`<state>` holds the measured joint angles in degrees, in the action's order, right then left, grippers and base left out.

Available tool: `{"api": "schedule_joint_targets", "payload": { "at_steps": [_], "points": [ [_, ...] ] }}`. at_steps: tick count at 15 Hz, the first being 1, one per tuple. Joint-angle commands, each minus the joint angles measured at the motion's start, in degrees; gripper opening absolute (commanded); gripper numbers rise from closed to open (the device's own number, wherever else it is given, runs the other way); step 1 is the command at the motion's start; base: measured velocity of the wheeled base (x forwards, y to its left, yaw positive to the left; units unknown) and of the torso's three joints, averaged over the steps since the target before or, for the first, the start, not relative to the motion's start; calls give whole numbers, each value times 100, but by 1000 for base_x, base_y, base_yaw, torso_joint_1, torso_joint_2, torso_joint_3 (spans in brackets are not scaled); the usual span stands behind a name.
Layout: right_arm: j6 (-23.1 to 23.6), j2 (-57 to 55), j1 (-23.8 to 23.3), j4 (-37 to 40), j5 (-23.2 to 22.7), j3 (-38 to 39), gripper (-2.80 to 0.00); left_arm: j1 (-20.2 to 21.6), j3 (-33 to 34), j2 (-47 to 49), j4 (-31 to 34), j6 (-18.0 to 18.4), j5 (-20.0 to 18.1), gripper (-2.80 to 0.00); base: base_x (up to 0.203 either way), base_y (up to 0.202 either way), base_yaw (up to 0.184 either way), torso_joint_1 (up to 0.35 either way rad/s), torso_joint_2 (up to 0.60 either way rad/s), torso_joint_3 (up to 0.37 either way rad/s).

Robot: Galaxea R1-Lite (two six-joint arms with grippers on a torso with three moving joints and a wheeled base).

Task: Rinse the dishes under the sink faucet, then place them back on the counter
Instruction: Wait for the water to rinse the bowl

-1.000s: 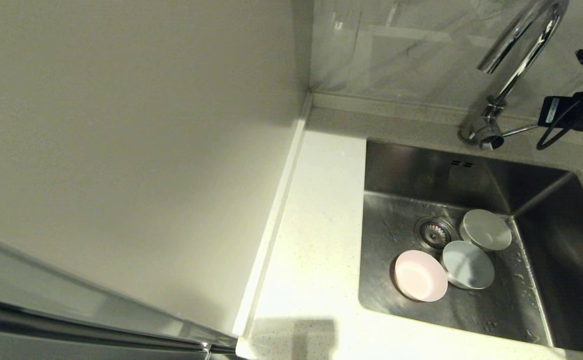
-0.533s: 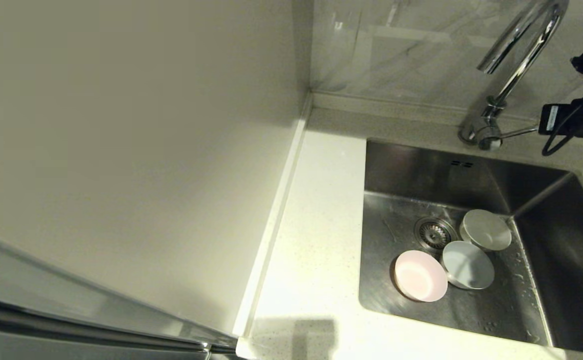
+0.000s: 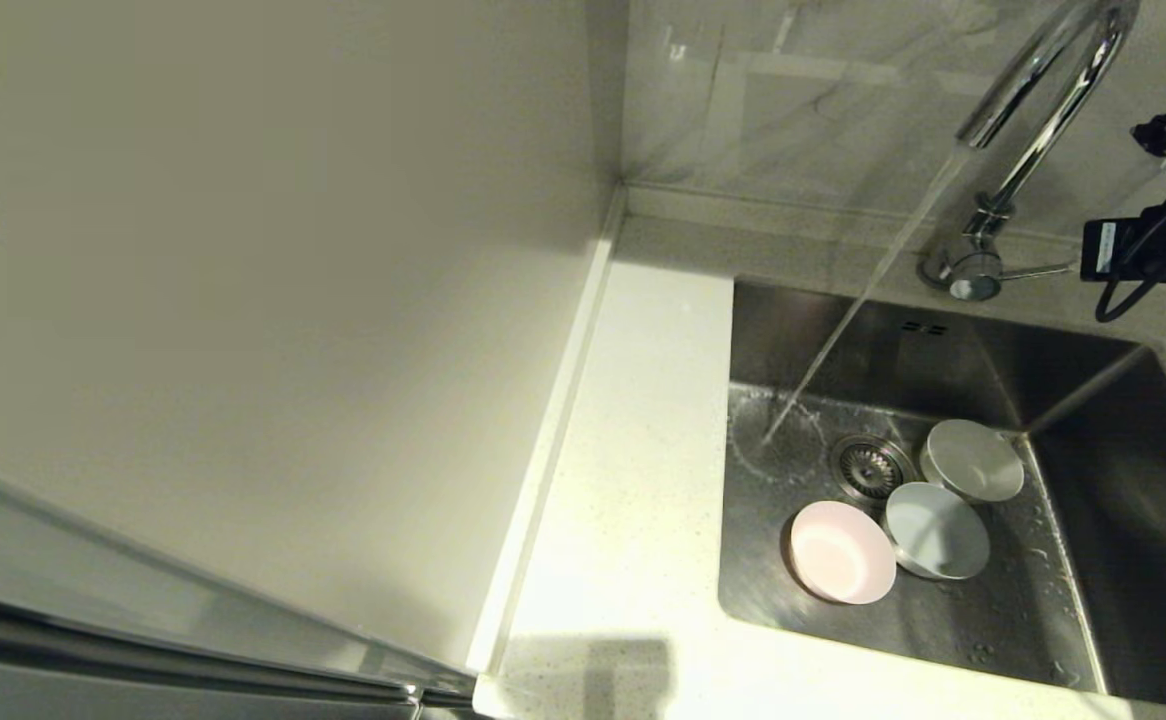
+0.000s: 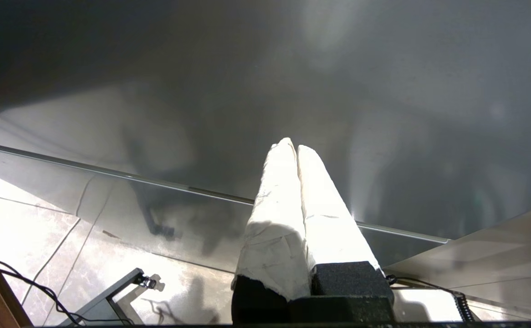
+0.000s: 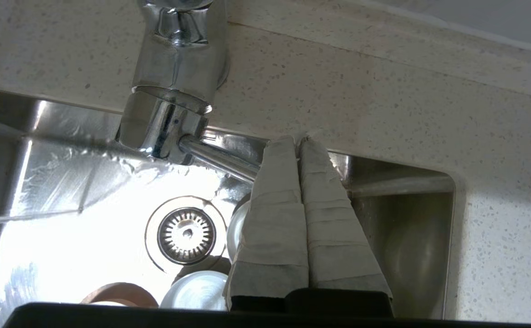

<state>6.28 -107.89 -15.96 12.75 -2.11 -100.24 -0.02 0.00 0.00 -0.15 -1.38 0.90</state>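
Note:
Three dishes lie on the sink (image 3: 953, 610) floor beside the drain (image 3: 870, 466): a pale pink one (image 3: 841, 552), a blue-grey one (image 3: 937, 531) and a grey-white one (image 3: 973, 459). The chrome sink faucet (image 3: 1038, 95) pours a stream of water (image 3: 843, 330) that lands left of the drain, missing the dishes. My right gripper (image 5: 296, 139) is shut, its taped fingers resting against the faucet's thin side lever (image 5: 222, 159), with nothing between them. It shows at the right edge of the head view as a black arm (image 3: 1158, 240). My left gripper (image 4: 293, 145) is shut and parked away from the sink.
The speckled off-white counter (image 3: 633, 480) runs left of the sink, bounded by a cream wall panel (image 3: 243, 300) on the left. A marbled backsplash (image 3: 793, 90) stands behind the faucet. Water drops lie on the sink floor near the dishes.
The faucet's lever has swung with my right gripper, and water now runs from the spout into the sink. The dishes have not moved.

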Motion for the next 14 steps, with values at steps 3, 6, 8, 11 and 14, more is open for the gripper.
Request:
{"api": "schedule_joint_targets", "payload": {
  "at_steps": [3, 6, 8, 11, 14],
  "points": [
    [-66, 285, -131, -43, 52, -79, -280, -6, 0, -18, -2, -3, 5, -280, 0, 0, 0, 0, 0, 0],
    [-56, 916, -352, -50, 190, 138, -280, 2, 0, -18, -2, -3, 6, -280, 0, 0, 0, 0, 0, 0],
    [-5, 1500, -422, -132, 870, 707, -280, 0, 0, -18, -2, -3, -2, -280, 0, 0, 0, 0, 0, 0],
    [-4, 2566, -431, -339, 1261, 2342, -280, 2, 0, -18, -2, -3, -2, -280, 0, 0, 0, 0, 0, 0],
    [10, 4238, -408, -420, 1196, 4307, -280, -2, 0, -18, -2, -3, -2, -280, 0, 0, 0, 0, 0, 0]
  ]
}}
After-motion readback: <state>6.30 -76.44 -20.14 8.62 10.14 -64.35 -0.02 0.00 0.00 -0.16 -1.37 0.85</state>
